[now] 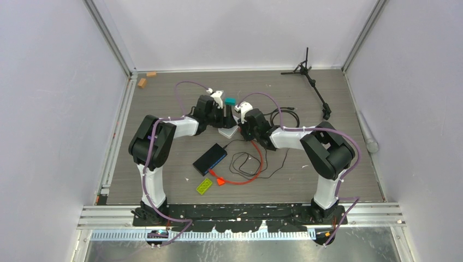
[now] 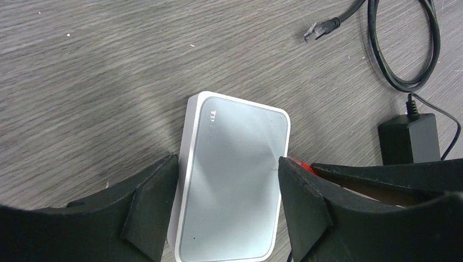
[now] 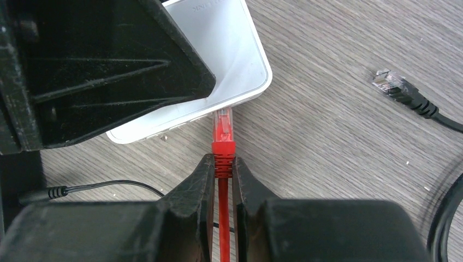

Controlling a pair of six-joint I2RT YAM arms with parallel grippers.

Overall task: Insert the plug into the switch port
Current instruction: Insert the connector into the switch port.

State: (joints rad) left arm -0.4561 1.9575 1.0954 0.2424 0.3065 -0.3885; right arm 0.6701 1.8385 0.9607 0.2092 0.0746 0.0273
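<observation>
Beside glossy rounded switch (image 3: 240,60), translucent-tipped red plug (image 3: 223,134)

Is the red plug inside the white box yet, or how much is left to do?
Done: the right gripper holds the plug by its back end, and its tip is at the side of the white switch. In hand: the fingers of the left gripper sit on either side of the switch; whether they squeeze it is unclear. Left: pushing the plug in, since most of it shows outside.

grey wood-grain table (image 1: 164,103) between plain pale walls (image 1: 49,109); light seems even, perhaps overhead.
</observation>
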